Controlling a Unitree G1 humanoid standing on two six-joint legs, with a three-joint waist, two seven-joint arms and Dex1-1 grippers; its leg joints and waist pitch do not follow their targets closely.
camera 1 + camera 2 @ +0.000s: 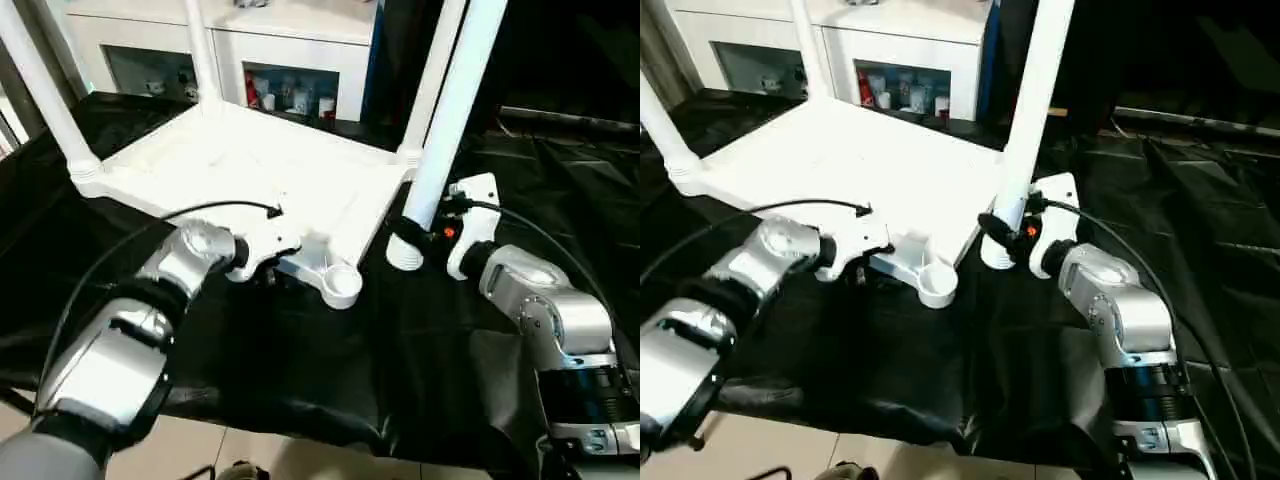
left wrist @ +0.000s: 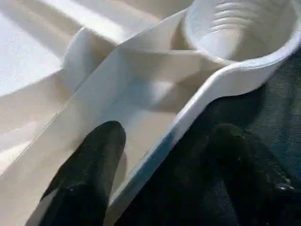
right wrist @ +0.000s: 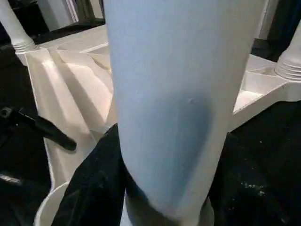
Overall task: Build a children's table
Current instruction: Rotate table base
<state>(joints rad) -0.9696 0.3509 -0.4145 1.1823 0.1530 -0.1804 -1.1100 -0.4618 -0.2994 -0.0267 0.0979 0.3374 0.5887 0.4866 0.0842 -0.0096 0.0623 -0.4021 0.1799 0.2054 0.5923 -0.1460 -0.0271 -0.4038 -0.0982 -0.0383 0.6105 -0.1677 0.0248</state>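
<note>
Smooth white tube leg, ribbed tabletop

Table top: white plastic, smooth, slight sheen; ribbed underside up. Leg beside it: same smooth white plastic. Black cloth under the top: wrinkled, faintly glossy. Forearms: brushed silver metal.

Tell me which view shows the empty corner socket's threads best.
The left wrist view: the empty corner socket sits close, its inner thread ridges plain, beyond the left claw straddling the tabletop's rim. Both eye views show the socket small, threads unreadable. The right wrist view catches its rim left of the held leg.
</note>
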